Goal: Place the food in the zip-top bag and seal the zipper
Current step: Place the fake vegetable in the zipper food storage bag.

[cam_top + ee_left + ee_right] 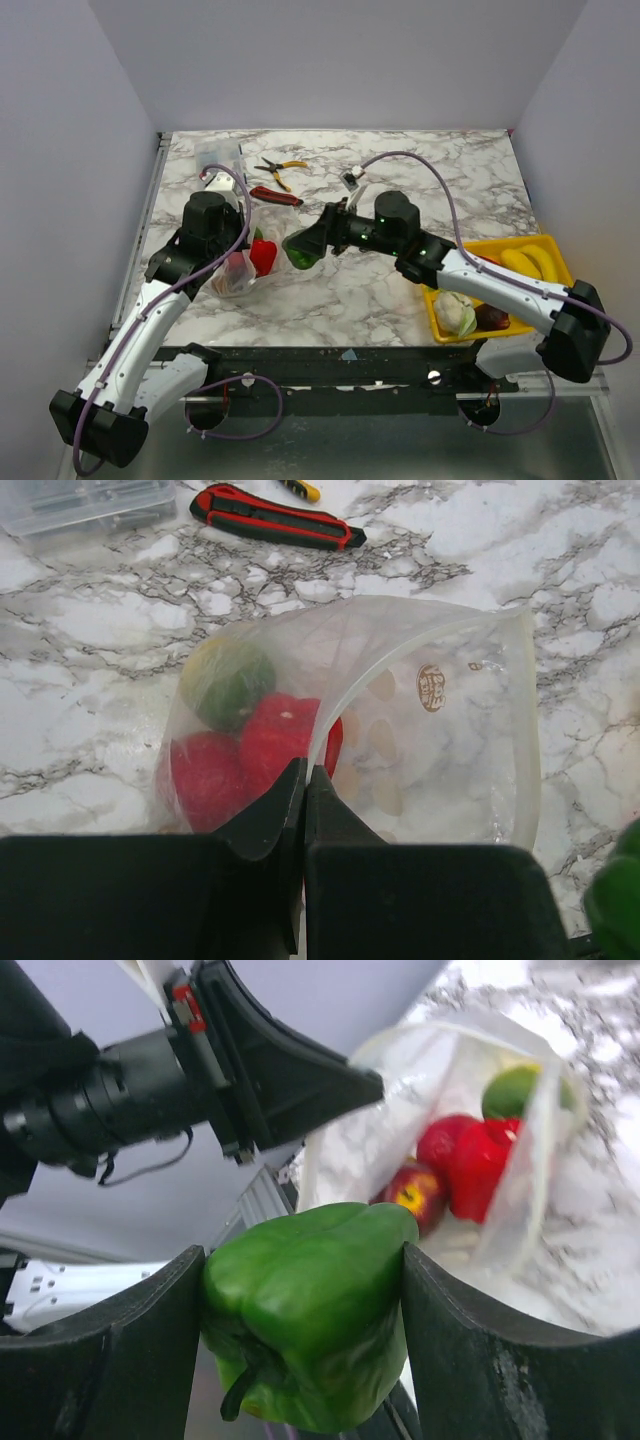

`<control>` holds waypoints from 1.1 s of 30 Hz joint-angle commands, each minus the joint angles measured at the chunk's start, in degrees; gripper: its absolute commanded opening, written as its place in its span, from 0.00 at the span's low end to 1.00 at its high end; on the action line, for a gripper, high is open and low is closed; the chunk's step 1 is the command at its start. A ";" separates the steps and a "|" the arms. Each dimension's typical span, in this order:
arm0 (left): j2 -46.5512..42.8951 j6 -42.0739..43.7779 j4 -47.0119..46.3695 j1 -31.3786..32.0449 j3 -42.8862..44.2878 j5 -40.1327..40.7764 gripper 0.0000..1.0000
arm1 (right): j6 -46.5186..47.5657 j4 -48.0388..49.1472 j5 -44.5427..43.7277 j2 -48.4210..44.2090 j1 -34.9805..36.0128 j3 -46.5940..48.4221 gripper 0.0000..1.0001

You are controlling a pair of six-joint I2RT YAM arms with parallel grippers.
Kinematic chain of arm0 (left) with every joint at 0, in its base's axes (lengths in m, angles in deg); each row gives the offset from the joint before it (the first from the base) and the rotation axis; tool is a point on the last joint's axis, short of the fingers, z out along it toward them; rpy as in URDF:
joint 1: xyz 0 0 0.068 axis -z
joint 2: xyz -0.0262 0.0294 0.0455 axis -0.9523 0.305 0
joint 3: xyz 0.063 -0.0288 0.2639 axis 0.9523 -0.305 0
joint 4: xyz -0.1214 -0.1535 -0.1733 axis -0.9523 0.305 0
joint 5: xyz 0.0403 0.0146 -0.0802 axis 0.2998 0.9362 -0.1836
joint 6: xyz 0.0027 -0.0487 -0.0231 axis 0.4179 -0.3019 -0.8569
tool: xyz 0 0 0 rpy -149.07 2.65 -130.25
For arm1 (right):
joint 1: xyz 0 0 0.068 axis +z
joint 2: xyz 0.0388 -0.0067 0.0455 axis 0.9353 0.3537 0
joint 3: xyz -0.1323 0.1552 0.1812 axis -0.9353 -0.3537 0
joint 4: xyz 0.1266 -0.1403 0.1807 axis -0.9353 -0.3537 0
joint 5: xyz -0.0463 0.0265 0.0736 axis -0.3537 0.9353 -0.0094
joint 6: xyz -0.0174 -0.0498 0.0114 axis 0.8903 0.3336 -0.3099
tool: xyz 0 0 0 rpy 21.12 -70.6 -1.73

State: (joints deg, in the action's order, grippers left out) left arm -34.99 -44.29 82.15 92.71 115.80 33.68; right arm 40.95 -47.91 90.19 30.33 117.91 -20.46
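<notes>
The clear zip-top bag (430, 730) lies on the marble table with its mouth held open; it also shows in the top view (238, 272) and the right wrist view (380, 1140). Inside are red pieces (275, 740), a green-yellow fruit (225, 685) and a red apple (415, 1192). My left gripper (305, 772) is shut on the bag's mouth edge. My right gripper (300, 1330) is shut on a green toy pepper (310, 1310), held in the air just right of the bag's mouth, seen from above as well (300, 250). A pale leafy piece (455, 312) and a maroon piece (492, 317) lie in the yellow tray.
A yellow tray (540, 247) at the right holds bananas (530, 262). A red utility knife (275, 195), yellow-handled pliers (280, 168) and a rigid clear box (218, 155) lie behind the bag. Walls enclose the table on three sides.
</notes>
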 commanded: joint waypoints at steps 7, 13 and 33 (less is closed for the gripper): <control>-5.49 -0.09 -2.39 -0.34 -0.33 1.11 0.00 | 11.27 1.11 -15.98 14.15 10.31 14.56 0.01; -6.48 -0.17 -2.68 -0.34 -0.55 1.11 0.00 | 14.05 0.79 -25.35 18.26 11.70 17.26 0.03; -5.50 -0.10 -2.68 -0.34 -0.44 0.98 0.00 | 17.81 -0.35 -40.09 26.01 13.26 21.17 0.82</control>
State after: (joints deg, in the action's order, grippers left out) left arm -40.48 -44.29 81.15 92.60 115.67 33.84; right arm 58.68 -47.80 53.73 56.45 130.80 -0.76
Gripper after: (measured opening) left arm 0.010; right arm 0.808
